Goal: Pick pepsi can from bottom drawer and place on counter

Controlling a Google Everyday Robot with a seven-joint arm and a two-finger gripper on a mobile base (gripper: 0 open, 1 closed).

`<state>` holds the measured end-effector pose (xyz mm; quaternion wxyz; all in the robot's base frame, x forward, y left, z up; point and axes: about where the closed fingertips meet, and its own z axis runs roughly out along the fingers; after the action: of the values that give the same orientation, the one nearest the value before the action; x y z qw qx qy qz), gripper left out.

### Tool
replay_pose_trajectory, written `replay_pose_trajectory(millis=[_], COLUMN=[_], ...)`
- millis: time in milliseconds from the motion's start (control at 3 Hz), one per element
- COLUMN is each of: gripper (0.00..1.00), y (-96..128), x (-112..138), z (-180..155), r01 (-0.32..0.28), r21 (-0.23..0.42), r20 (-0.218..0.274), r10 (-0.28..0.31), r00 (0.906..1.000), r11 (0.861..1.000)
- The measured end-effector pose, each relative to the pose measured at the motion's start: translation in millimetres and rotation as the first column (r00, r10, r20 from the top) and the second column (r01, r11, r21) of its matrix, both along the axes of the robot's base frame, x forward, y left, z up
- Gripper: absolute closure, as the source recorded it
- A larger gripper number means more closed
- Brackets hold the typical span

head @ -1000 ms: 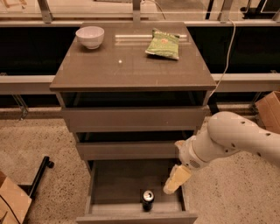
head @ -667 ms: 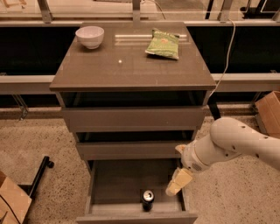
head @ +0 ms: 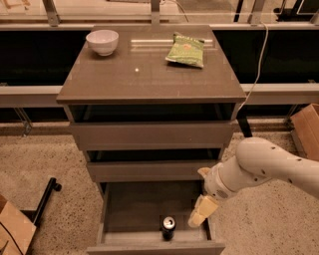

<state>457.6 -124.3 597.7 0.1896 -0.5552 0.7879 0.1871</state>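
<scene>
Cream gripper point(head: 201, 216) | over bottom drawer point(head: 132, 209) | near pepsi can point(head: 168, 227), not touching

Probably lab: speckled floor point(head: 45, 159), metal rails point(head: 51, 12); end effector point(head: 202, 213) at bottom drawer point(head: 134, 206).

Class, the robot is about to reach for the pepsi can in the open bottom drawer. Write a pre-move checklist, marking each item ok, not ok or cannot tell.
1. The bottom drawer is pulled out: ok.
2. The pepsi can is upright with nothing over it: ok, it stands near the drawer's front wall.
3. The claw is lined up with the can: not ok, it hangs to the can's right.
4. The can is held: not ok, claw and can are apart.
5. The counter has a bare spot: ok, at the front; the white bowl and green bag sit at the back.
</scene>
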Motion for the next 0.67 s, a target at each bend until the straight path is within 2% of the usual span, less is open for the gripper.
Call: replay_pose_trajectory(millis=[333, 667], gripper=[0.0, 0.0], y=[2.5, 5.7], x=[9.0, 21.5], z=[-20.2, -52.3], r01=[0.015, 0.026], r21=[0.032, 0.086], r20=[0.02, 0.007], r10=[-0.016, -0.027], r00=[0.9997, 0.9996], r11=[0.999, 0.996])
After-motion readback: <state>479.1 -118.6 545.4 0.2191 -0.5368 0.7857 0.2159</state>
